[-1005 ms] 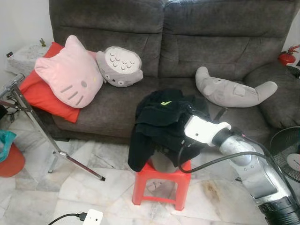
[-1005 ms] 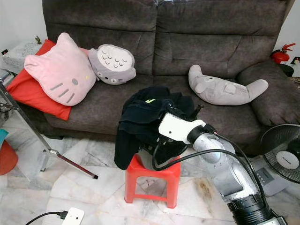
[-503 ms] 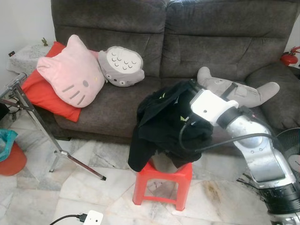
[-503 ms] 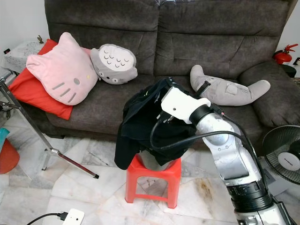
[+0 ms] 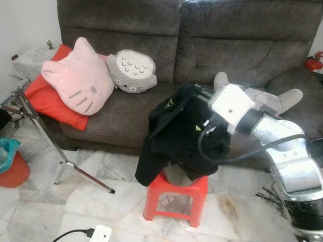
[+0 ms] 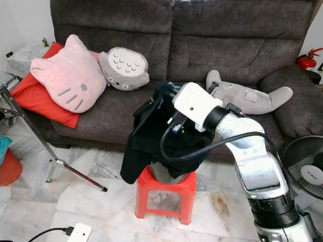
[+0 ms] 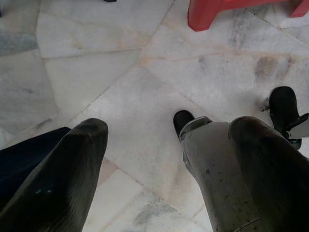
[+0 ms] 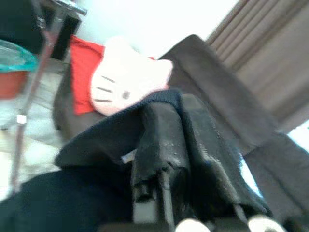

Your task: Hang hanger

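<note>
On the red stool (image 5: 174, 194) lay one heap of black clothes (image 5: 176, 136), and the right gripper (image 8: 161, 145) had its two black fingers pressed shut on the top of that heap, lifting it up a little. The lower part of the clothes rested on the stool and hung down its side. I could not make out a hanger under the cloth. A small green mark (image 5: 168, 103) showed on the clothes, but it was too small to read.

Behind the stool stood one dark sofa (image 5: 227, 40). Four soft things lay on it: one pink cat pillow (image 5: 75, 83), one red pillow (image 5: 43, 98) under it, one round grey pillow (image 5: 132, 71) beside it, and one long grey plush toy (image 6: 250, 96) near the robot's right arm. No words could be read on any of them.

One metal stand (image 5: 43, 133) leaned at the left, beside one red bucket (image 5: 12, 169) with a blue-green bag (image 5: 6, 151) in it. The white top of the left gripper showed above the floor (image 5: 91, 201), and one fan (image 6: 305, 171) stood at the right.

The left gripper (image 7: 159, 159) hung over the floor with its fingers apart, holding nothing.
</note>
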Motion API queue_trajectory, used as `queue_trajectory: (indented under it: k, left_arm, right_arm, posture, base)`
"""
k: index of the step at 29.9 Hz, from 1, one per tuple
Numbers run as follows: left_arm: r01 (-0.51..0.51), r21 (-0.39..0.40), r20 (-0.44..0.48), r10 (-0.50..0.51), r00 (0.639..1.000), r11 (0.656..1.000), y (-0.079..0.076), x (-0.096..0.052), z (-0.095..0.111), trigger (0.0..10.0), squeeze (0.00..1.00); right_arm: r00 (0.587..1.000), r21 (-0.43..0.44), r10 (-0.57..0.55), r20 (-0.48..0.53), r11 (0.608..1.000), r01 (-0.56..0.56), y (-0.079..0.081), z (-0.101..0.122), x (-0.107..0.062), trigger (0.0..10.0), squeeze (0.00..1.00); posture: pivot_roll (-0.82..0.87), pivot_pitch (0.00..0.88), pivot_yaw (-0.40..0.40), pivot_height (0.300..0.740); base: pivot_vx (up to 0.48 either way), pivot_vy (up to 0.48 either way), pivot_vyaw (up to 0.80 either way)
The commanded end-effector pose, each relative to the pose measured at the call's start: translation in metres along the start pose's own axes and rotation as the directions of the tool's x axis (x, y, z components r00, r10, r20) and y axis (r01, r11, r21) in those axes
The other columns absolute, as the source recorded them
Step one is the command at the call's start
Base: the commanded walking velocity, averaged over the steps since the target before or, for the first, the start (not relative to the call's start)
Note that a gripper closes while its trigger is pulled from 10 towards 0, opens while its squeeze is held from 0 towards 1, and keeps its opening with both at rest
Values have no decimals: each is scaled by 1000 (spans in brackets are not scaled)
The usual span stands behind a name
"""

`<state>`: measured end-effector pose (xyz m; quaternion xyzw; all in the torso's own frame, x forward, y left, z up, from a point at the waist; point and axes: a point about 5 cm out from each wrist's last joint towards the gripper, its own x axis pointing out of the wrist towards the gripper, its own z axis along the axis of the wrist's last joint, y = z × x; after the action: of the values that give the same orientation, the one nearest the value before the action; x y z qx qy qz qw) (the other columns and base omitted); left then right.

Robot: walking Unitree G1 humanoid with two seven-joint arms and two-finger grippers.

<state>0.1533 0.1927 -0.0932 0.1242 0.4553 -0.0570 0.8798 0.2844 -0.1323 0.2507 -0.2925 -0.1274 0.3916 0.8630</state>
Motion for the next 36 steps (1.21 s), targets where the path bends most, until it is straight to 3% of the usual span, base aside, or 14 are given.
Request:
queue_trajectory:
  k: [1, 10, 12, 16, 17, 18, 23, 24, 25, 26, 27, 29, 30, 36]
  left_arm:
    - [-3, 6, -38, 3, 999, 1000, 1, -2, -9, 10000, 0]
    - [4, 9, -42, -3, 999, 1000, 0, -2, -10, 10000, 0]
    - [5, 12, -42, -5, 999, 1000, -1, -2, -10, 10000, 0]
    - [6, 14, -41, -5, 999, 1000, -1, -2, -10, 10000, 0]
    - [6, 15, -41, -5, 999, 1000, -1, -2, -10, 10000, 0]
    - [5, 15, -41, -5, 999, 1000, -1, -2, -10, 10000, 0]
    - [4, 19, -40, -3, 999, 1000, -1, -2, -10, 10000, 0]
    - [4, 19, -40, -3, 999, 1000, -1, -2, -10, 10000, 0]
    - [4, 20, -40, -3, 999, 1000, -1, -2, -10, 10000, 0]
    - [4, 20, -40, -3, 999, 1000, -1, -2, -10, 10000, 0]
    - [4, 20, -40, -4, 999, 1000, -1, -2, -10, 10000, 0]
    - [5, 21, -39, -4, 999, 1000, -1, -2, -10, 10000, 0]
    - [5, 21, -39, -4, 999, 1000, -1, -2, -10, 10000, 0]
    - [8, 21, -38, -7, 999, 1000, -2, -2, -9, 10000, 0]
  right_arm:
    - [986, 45, 155, 59, 986, -157, 17, 14, -4, 0, 0]
    - [926, 106, 375, -42, 923, -369, 50, -1, -17, 0, 0]
    - [945, 81, 296, -142, 955, -287, 42, -16, -18, 0, 0]
    - [968, 57, 179, -178, 984, -171, 28, -23, -17, 0, 0]
    - [971, 3, 26, -237, 1000, -26, 7, -30, -16, 0, 0]
    - [968, -9, -21, -250, 1000, 20, 1, -31, -16, 0, 0]
    - [977, 31, 36, -212, 999, -30, 6, -22, -15, 0, 0]
    - [975, 30, 59, -215, 998, -54, 9, -23, -15, 1020, 0]
    - [972, 33, 83, -218, 996, -77, 13, -24, -16, 1020, 0]
    - [968, 35, 116, -221, 993, -111, 18, -25, -16, 2314, 0]
    - [968, 36, 128, -217, 992, -123, 20, -25, -15, 4980, 0]
    - [968, 39, 132, -215, 991, -126, 21, -25, -15, 4980, 0]
    - [963, 48, 173, -205, 985, -167, 27, -24, -14, 10000, 0]
    - [935, 56, 260, -241, 966, -254, 39, -28, -17, 10000, 0]
  posture:
    - [-59, 0, 4, 740]
    - [-64, 0, 6, 740]
    - [-64, 0, 6, 740]
    - [-66, 0, 7, 740]
    - [-65, 0, 8, 740]
    - [-65, 0, 8, 740]
    - [-65, 0, 10, 740]
    - [-65, 0, 10, 740]
    - [-65, 0, 10, 740]
    - [-65, 0, 10, 740]
    - [-65, 0, 10, 740]
    - [-65, 0, 10, 740]
    - [-65, 0, 10, 740]
    - [-65, 0, 10, 740]
  base:
    - [0, 0, 0]
    - [0, 0, 0]
    - [0, 0, 0]
    - [0, 0, 0]
    - [0, 0, 0]
    - [0, 0, 0]
    - [0, 0, 0]
    - [0, 0, 0]
    - [0, 0, 0]
    - [0, 0, 0]
    - [0, 0, 0]
    - [0, 0, 0]
    - [0, 0, 0]
    - [0, 0, 0]
